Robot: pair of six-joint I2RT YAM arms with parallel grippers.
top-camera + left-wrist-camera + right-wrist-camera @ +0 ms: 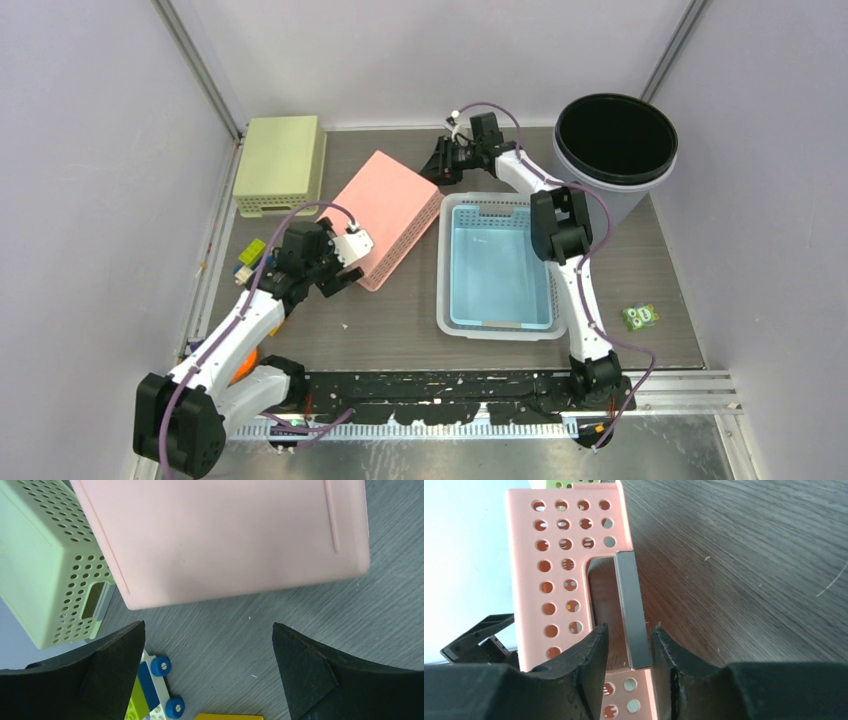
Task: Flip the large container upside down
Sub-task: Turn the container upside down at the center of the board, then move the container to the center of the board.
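Left of centre in the top view, the pink perforated basket lies base-up on the table, so the inversion appears essentially done; the right gripper is opening around its far handle rim, release under way, while the left gripper hangs spread and empty.

table: dark woodgrain | green basket | pink container | blue basket | round bin | toy blocks
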